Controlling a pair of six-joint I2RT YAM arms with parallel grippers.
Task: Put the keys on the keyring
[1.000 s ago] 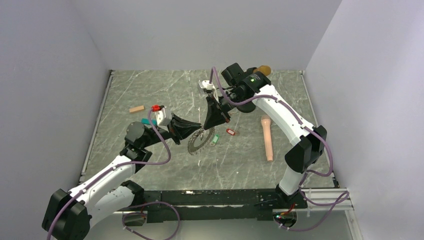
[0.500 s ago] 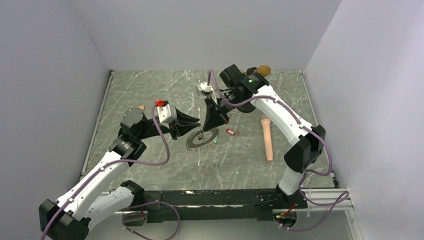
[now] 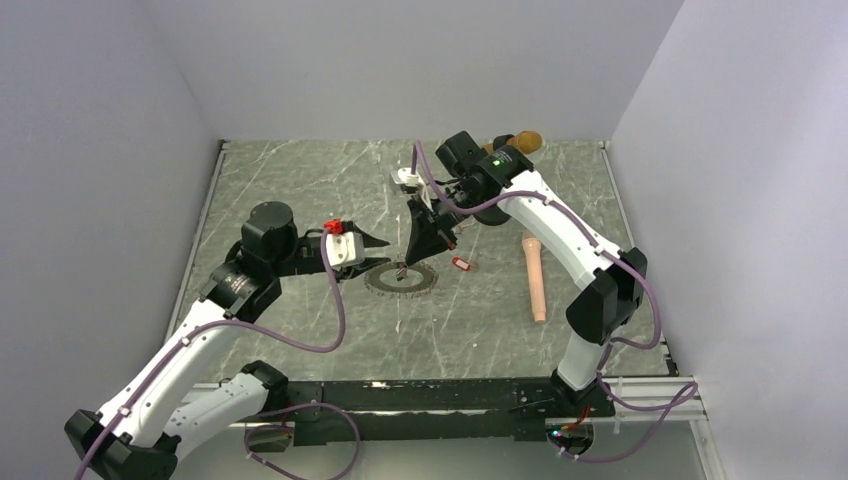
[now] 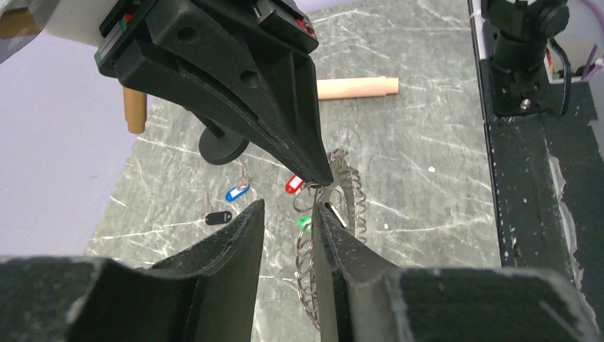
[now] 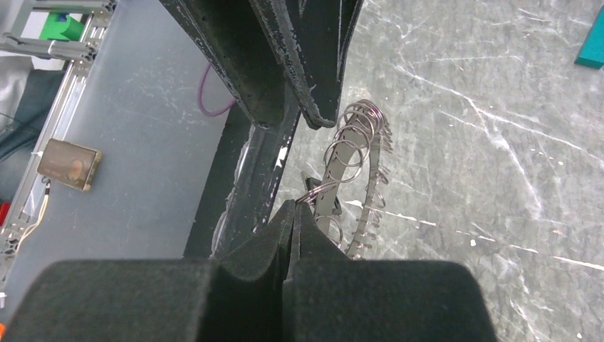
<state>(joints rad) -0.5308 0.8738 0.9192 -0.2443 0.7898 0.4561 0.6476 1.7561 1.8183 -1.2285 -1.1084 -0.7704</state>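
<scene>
Keyring centre frame, held up above counter, rim loop pinched in closed right end effector. Left end effector part-open alongside, holding nothing. Red key lies just right. Threading stage likely; next move calls for closing left end effector on the keyring.

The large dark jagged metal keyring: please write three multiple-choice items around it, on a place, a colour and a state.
1. Where lies the small metal key with the red plastic tag? A. On the grey marbled table, right of the keyring. B. Against the back wall. C. At the left wall.
2. Which tag colour lies beside the small key with the black plastic tag? A. Yellow. B. Blue. C. White.
3. How is the right pincer? A. Wide open. B. Shut on the red-tagged key. C. Shut on a thin wire loop.
1A, the top view shows it; 2B, a blue-tagged key lies next to it; 3C, its fingers pinch it.
</scene>
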